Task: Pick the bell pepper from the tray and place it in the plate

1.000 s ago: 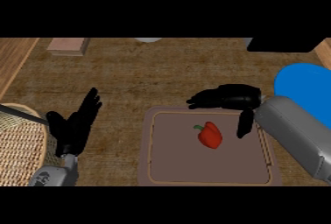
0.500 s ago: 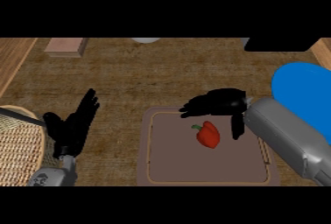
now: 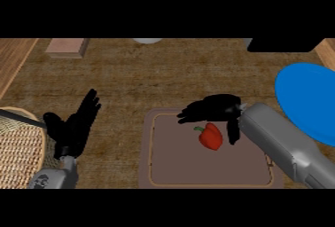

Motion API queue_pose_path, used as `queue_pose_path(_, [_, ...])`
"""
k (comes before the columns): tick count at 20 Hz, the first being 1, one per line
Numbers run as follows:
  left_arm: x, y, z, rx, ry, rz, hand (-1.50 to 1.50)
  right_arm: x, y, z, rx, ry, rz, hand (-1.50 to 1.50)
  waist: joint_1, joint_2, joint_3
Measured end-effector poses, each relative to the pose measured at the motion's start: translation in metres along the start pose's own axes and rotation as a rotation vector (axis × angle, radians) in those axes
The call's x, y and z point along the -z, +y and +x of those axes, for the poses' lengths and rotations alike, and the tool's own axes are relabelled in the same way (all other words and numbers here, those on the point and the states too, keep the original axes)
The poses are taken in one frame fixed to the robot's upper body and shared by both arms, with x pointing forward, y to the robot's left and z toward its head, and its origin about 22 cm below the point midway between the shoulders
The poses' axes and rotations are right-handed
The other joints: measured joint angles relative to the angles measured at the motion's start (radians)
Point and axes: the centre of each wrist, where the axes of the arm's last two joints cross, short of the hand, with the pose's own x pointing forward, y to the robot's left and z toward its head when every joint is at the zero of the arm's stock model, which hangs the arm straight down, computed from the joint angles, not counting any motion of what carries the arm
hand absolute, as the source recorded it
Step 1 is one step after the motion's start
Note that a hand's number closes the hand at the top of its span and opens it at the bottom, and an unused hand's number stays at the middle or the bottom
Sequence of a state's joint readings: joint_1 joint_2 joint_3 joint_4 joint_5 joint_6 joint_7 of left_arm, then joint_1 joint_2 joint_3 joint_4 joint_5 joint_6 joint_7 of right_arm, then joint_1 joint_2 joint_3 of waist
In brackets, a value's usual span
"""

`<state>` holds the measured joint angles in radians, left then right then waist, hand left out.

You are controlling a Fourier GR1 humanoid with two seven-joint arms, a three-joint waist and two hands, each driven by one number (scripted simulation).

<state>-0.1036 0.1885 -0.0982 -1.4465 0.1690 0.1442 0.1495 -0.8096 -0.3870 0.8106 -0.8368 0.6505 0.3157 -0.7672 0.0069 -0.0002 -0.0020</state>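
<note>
Head view, one bell pepper (image 3: 211, 136) on one tray (image 3: 196, 170), one plate (image 3: 311, 102)

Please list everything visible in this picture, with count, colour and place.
bell pepper: one, red, on the tray
tray: one, grey-brown, counter's near middle
plate: one, blue, right edge, cut off
basket: one, woven tan, lower left edge
block: one, pinkish, far left
pale object: one, whitish, far edge, mostly cut off
black object: one, far right corner
counter: one, brown, under everything
forearms: two, grey, from the lower edge
left hand: one, black, open, resting beside the basket
right hand: one, black, open, over the tray's far edge, thumb beside the bell pepper
</note>
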Motion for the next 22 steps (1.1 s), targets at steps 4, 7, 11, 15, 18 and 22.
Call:
queue_pose_path(4, [-0.002, 0.000, 0.001, 0.018, -0.013, -0.007, 0.00, 0.010, 0.008, 0.003, -0.022, 0.007, 0.024, -1.50, -0.003, 0.001, -0.002])
queue_pose_path(7, [-0.001, 0.000, 0.001, 0.016, -0.005, -0.009, 0.00, 0.017, 0.011, 0.004, -0.046, 0.002, 0.061, 1.50, -0.001, -0.001, -0.003])
queue_pose_path(11, [0.000, 0.000, 0.002, 0.016, -0.009, 0.002, 0.00, 0.020, 0.008, 0.005, -0.096, -0.038, 0.094, 1.50, 0.001, -0.004, -0.005])
queue_pose_path(15, [0.001, 0.001, 0.001, 0.000, -0.010, -0.006, 0.00, 0.023, 0.008, 0.008, -0.120, -0.066, 0.094, 1.50, -0.001, -0.008, -0.004])
queue_pose_path(18, [0.001, 0.001, 0.000, 0.011, -0.012, -0.007, 0.00, 0.022, 0.011, 0.008, -0.111, -0.083, 0.075, 1.50, -0.002, -0.010, -0.004])
queue_pose_path(22, [-0.001, 0.004, 0.000, -0.002, -0.001, 0.008, 0.00, 0.015, 0.016, 0.010, -0.091, -0.082, 0.035, 1.50, -0.011, -0.011, -0.005])
